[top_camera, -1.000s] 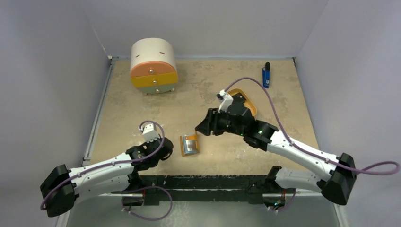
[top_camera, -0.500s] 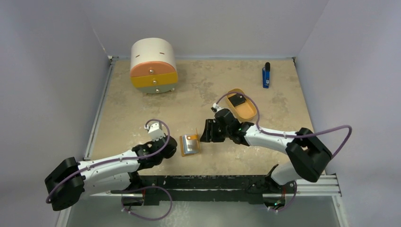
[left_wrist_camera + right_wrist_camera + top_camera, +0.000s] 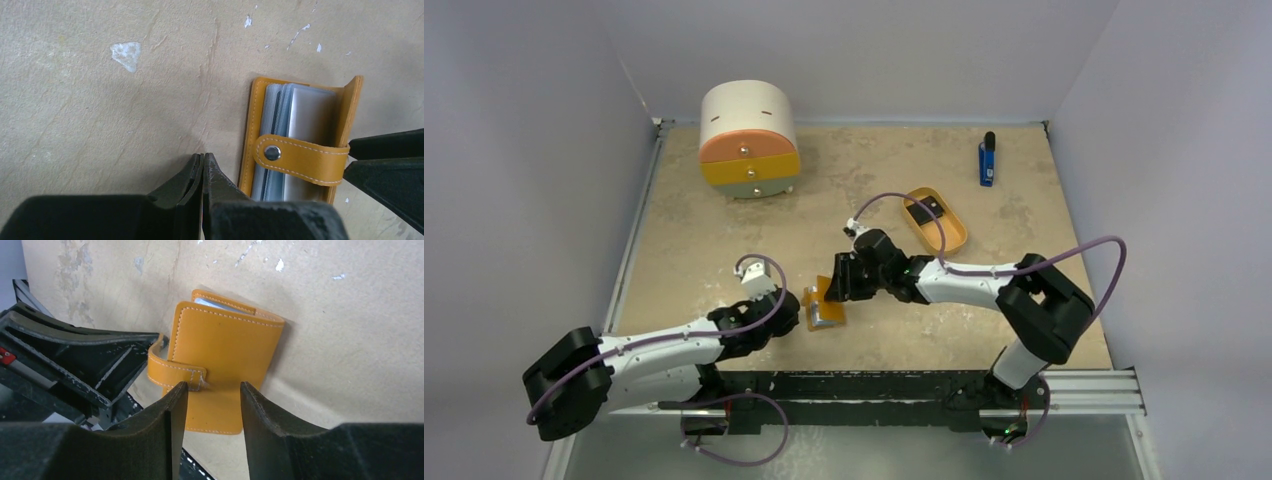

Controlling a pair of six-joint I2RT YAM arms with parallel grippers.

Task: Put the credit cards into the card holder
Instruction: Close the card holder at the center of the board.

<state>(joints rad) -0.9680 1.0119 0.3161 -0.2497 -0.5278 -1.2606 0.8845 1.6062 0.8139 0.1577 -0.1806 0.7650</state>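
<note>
**A:** Starting with the left end effector (image 3: 202,160): open or closed?

**B:** Closed, pressed tight together with nothing between. Hanging low over the desk (image 3: 100,100), tips just beside the stitched long edge of the card holder (image 3: 300,120).

**A:** And where to find the card holder?

**B:** On the desk between the two end effectors, toward the near edge in the top view. Orange-tan outside, with grey-blue and clear pockets showing in the left wrist view. Crossed there by a strap (image 3: 305,159) with a silver snap (image 3: 272,152). From the right wrist, mostly one orange cover raised off the desk, with pockets peeking out past its far edge.

**A:** Over to the right end effector (image 3: 212,390)?

**B:** Partly open, fingers well short of meeting. Set around the near edge of that raised cover, with the end of the strap in the gap, close to the finger on the view's left. Cannot tell whether touching or gripping anything.

**A:** Any credit card (image 3: 931,209) in sight?

**B:** One, black, lying in the tan oval tray (image 3: 956,238) farther back on the right, well apart from the card holder.

**A:** Anything else on the desk?

**B:** A round drawer cabinet (image 3: 749,140) at the back left and a blue-and-black stick (image 3: 987,160) at the back right.
</note>
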